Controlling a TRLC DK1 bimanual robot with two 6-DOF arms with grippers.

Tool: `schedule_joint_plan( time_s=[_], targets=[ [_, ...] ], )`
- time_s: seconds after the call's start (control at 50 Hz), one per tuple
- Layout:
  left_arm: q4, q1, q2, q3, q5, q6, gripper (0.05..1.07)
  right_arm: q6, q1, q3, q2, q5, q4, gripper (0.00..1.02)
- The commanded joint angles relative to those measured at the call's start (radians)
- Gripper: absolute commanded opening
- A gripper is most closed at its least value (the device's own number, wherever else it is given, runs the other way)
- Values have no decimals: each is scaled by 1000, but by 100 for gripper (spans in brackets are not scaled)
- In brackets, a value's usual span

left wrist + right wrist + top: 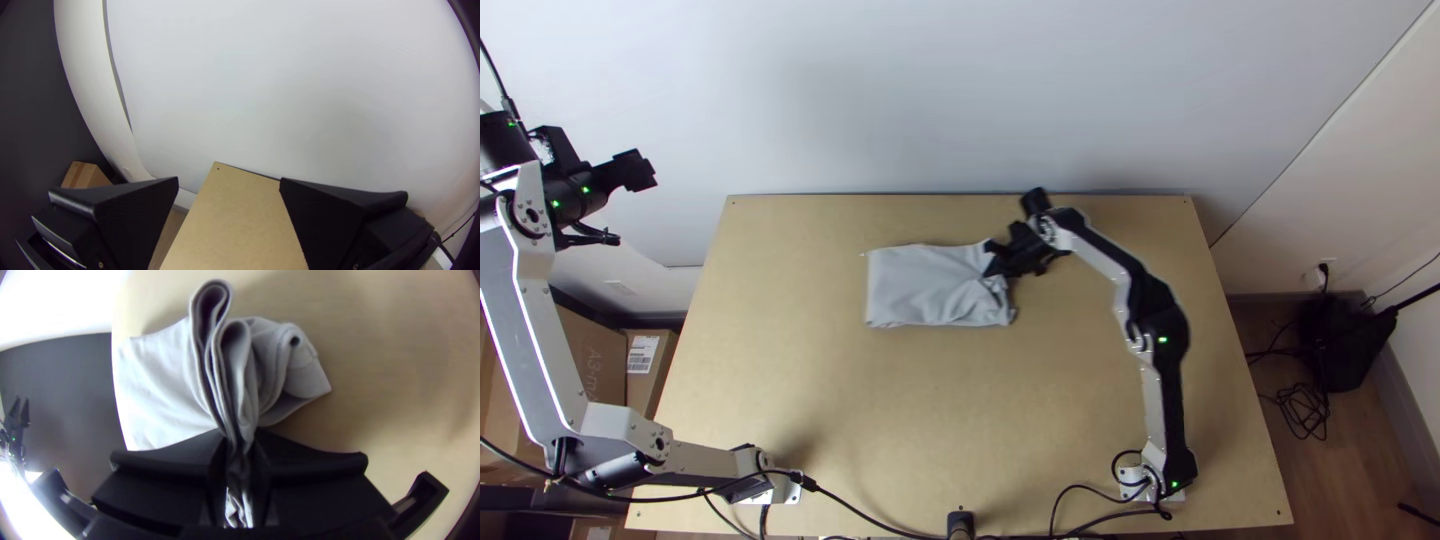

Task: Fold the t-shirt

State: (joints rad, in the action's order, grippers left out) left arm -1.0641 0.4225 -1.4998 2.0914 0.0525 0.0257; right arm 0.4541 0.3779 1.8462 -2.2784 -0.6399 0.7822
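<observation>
One light-grey fabric t-shirt [915, 285] is lying in a folded rectangle on one light wooden table [930, 400], the right flat-fingered black gripper [240, 431] pinching its bunched end. The left flat-fingered black gripper [229, 178], second of two, is gaping empty. The cloth is probably handling light and floppy, its stacked layers needing a deep grip.

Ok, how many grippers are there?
2. The left gripper is in the air, left of the table in the top view; the right gripper is pinching the gray t-shirt near its right end.
</observation>
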Motion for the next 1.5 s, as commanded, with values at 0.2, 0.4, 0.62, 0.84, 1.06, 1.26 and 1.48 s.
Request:
schedule_joint_plan(
  time_s=[0.2,0.4,0.62,0.84,1.06,1.26,1.48],
  targets=[
    [13,-21,-34,18,10,26,103,-123,-405,-292,252,25,-141,2],
    [23,-39,-43,13,10,25,103,-167,-642,-272,234,46,-207,2],
    [42,-57,-45,22,9,22,103,-200,-806,-200,172,48,-209,2],
    [41,-62,-45,24,9,20,103,-216,-902,-159,119,55,-209,5],
    [29,-67,-37,21,9,20,103,-230,-975,-136,132,65,-199,99],
    [19,-96,0,-39,10,22,103,-299,-1042,-140,283,151,-201,99],
    [58,-123,135,-223,66,34,103,-381,-925,-358,835,292,-397,99]
  ],
)
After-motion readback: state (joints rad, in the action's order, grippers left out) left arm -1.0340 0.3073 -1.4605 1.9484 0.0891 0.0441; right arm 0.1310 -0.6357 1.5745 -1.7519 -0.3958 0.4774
